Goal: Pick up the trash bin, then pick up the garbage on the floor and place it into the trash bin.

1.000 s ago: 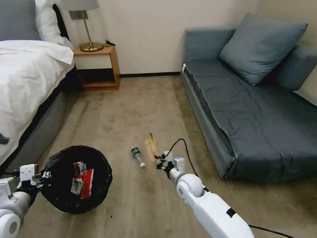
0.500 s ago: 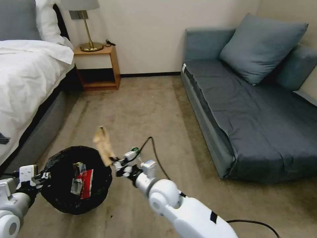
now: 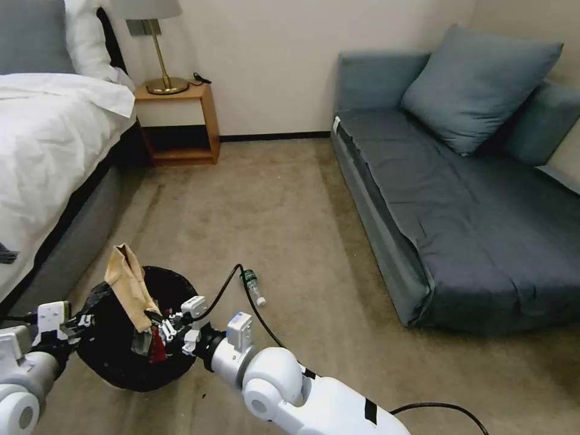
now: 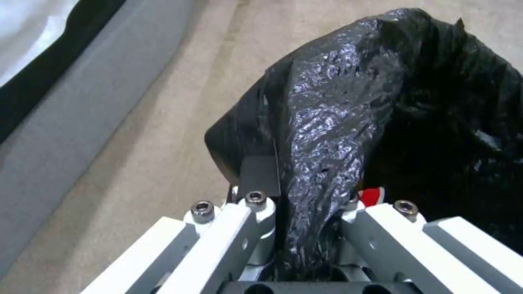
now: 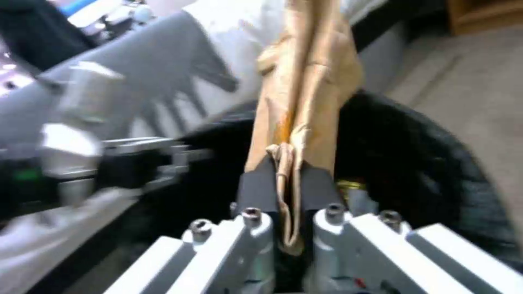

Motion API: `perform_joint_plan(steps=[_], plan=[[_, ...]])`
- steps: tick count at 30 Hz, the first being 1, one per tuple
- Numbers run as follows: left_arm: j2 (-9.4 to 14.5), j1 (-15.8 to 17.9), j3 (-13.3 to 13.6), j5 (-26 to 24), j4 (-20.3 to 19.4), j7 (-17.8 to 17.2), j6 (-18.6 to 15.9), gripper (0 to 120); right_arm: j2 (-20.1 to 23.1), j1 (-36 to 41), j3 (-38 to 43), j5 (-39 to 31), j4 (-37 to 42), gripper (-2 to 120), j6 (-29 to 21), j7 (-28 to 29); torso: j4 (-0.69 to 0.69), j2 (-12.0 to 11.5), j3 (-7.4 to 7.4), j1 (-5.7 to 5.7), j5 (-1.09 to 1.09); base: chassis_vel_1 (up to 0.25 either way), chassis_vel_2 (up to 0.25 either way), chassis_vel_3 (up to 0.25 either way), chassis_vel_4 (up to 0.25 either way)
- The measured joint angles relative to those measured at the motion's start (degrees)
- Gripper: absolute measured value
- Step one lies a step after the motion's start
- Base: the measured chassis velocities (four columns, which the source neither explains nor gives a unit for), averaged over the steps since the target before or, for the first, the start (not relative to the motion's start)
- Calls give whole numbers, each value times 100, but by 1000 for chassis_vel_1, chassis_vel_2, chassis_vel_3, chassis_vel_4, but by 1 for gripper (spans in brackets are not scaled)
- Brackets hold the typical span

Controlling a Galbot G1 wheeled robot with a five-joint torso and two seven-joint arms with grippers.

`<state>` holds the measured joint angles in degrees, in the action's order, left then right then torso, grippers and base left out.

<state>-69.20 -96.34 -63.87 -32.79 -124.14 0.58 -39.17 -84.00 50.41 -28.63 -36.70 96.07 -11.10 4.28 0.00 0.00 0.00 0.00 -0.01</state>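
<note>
Paper bag (image 3: 128, 285), carried across from beside the bottle (image 3: 252, 286) within the last second, now hangs over the bin (image 3: 115, 362), right gripper (image 3: 158, 326) clamped on its end; release appears due. Left gripper (image 4: 305, 212) pinches the bin's liner rim. A red packet, probably, lies inside. The bottle remains on the carpet, a cable partly obstructing it

My right gripper (image 3: 158, 325) and the crumpled brown paper bag (image 3: 128, 284) cover most litter inside the round black-lined trash bin (image 3: 172, 368); I can't read the small clear green-labelled plastic bottle (image 3: 253, 286).
</note>
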Motion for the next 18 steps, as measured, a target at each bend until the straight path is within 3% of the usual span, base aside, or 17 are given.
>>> perform_joint_plan(steps=[18], plan=[[55, 42, -22, -30, 13, 0, 1, 7, 183, 102, -24, 243, 31, 78, -29, -175, -1, 0, 0, 0, 0, 0, 0, 0, 0]])
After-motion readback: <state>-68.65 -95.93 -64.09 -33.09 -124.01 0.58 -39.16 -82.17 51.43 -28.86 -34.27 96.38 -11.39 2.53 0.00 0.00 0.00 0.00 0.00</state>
